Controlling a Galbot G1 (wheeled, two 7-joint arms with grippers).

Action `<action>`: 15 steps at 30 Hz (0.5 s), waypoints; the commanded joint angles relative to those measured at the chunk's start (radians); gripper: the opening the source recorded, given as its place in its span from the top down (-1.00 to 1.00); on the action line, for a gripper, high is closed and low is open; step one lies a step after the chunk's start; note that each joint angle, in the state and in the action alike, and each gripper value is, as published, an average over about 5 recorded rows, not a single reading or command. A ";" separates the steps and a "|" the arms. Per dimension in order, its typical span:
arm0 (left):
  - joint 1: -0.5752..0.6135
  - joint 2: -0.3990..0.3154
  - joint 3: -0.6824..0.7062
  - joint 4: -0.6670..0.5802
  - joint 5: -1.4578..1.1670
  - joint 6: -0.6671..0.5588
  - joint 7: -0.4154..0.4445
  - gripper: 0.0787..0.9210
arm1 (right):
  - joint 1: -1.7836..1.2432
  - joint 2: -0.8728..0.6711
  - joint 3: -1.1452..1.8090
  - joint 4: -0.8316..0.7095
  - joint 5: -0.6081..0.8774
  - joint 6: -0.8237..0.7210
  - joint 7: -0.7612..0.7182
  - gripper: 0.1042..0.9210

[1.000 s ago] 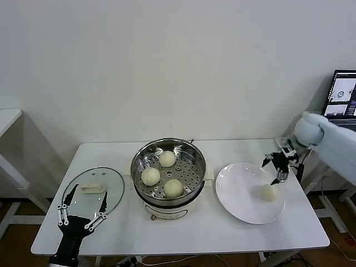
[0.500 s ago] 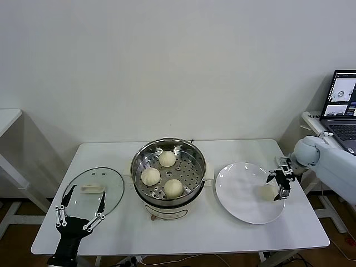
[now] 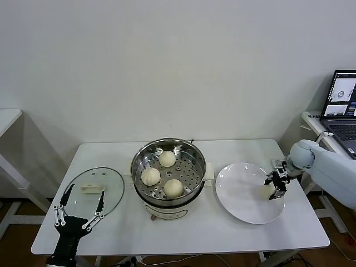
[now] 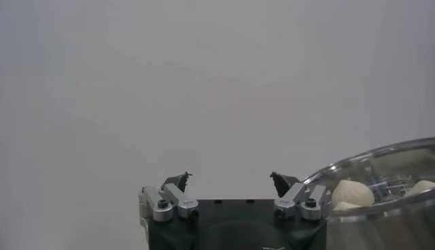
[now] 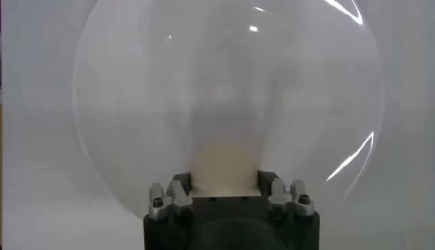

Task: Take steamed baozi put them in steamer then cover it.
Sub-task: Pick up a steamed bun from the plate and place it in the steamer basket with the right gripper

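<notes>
While my right gripper [image 3: 275, 186] closes around the last baozi [image 3: 267, 191], half hiding it on the plate [image 3: 239, 194] beside the steamer [image 3: 168, 169], my left gripper [image 3: 78, 214] waits, fingers apart.

No text, label, brand, number or sign can be read anywhere in these views, and the laptop screen [image 3: 345, 93] at the far right edge of the head view shows only small pictures and marks too tiny to make out.
</notes>
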 commanded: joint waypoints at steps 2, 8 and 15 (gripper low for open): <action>-0.003 0.003 0.003 0.006 0.004 0.001 0.000 -0.77 | 0.144 0.006 -0.024 0.040 0.005 0.000 -0.071 -0.28; -0.006 0.006 0.012 0.002 0.005 0.004 -0.001 -0.77 | 0.436 0.078 -0.215 0.086 0.155 -0.016 -0.190 -0.28; -0.012 0.013 0.018 0.008 0.011 0.004 -0.006 -0.77 | 0.709 0.259 -0.417 0.133 0.398 -0.086 -0.234 -0.31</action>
